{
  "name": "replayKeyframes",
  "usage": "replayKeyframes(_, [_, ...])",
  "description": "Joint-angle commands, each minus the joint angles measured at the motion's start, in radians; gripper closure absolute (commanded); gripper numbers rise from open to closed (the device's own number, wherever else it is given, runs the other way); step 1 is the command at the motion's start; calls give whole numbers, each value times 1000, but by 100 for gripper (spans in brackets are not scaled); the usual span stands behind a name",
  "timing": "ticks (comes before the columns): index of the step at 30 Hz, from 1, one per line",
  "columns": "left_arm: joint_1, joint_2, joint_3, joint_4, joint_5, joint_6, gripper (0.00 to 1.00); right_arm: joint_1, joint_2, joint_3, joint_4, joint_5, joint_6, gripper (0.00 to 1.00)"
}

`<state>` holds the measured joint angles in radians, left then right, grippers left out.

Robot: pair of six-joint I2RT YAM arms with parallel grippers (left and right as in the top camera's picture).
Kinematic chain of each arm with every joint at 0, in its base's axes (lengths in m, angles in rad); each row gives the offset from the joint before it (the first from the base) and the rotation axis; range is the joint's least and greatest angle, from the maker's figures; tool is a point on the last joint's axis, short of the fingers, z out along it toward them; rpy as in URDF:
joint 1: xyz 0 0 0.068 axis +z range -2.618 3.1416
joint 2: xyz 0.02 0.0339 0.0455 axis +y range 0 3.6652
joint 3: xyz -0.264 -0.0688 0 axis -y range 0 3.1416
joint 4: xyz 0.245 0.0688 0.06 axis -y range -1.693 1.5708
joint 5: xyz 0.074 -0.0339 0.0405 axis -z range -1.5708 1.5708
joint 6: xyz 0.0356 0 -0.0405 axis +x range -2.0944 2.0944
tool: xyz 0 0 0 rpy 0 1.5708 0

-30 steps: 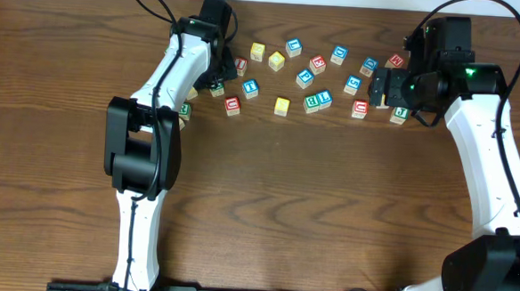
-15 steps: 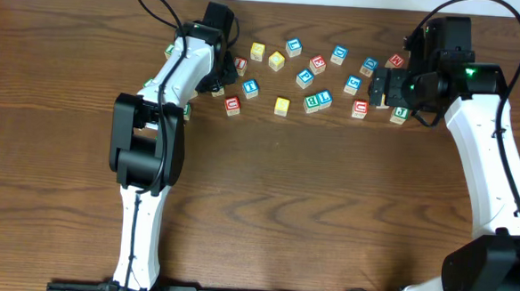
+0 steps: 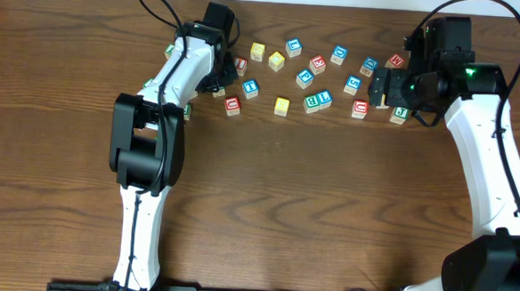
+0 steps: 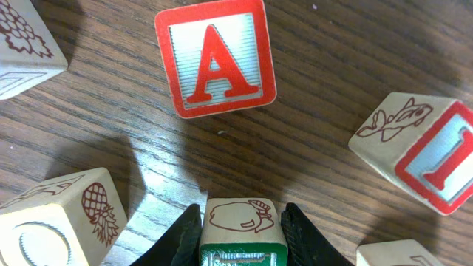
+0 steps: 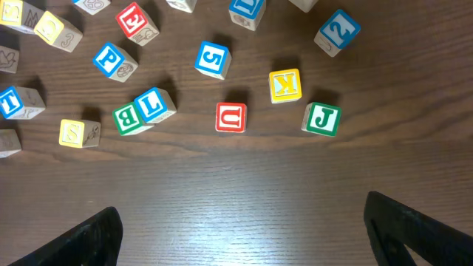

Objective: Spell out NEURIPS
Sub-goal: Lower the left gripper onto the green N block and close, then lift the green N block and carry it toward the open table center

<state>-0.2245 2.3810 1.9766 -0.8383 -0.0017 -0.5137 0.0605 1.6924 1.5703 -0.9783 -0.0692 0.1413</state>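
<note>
Green-edged block pinched in left jaws could clip the crowding pineapple block when lifted; right jaws spread.

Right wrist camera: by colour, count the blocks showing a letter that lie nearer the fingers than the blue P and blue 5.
Blue: 2 (T block, L block)
Green: 2 (B block, J block)
Yellow: 2 (S block, K block)
Red: 1 (U block)
Total: 7
</note>
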Motion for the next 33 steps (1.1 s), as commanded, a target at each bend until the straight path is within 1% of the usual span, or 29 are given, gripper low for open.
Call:
replayKeyframes(1, [-2,-5,24,-17,-14,43,72,5,-2,18,-2,11,8,1])
replayKeyframes(7, [-2,-62,24,-29,-15,72,72,5,-2,18,-2,11,8,1])
replayKeyframes(12, [-2,-145,24,-83,-14,71,71,5,-2,18,-2,11,8,1])
replayKeyframes(19, [-27,-240,24,-249,-5,67,71,5,-2,18,-2,11,8,1])
replayKeyframes(23, [-69,-243,24,-366,39,68,71,5,-2,18,-2,11,8,1])
replayKeyframes(26, [-111,-241,6,-434,42,71,71,5,-2,18,-2,11,8,1])
replayKeyframes(30, [-166,-241,-52,-449,42,72,71,5,-2,18,-2,11,8,1])
replayKeyframes(33, [-201,-241,-126,-405,43,71,72,5,-2,18,-2,11,8,1])
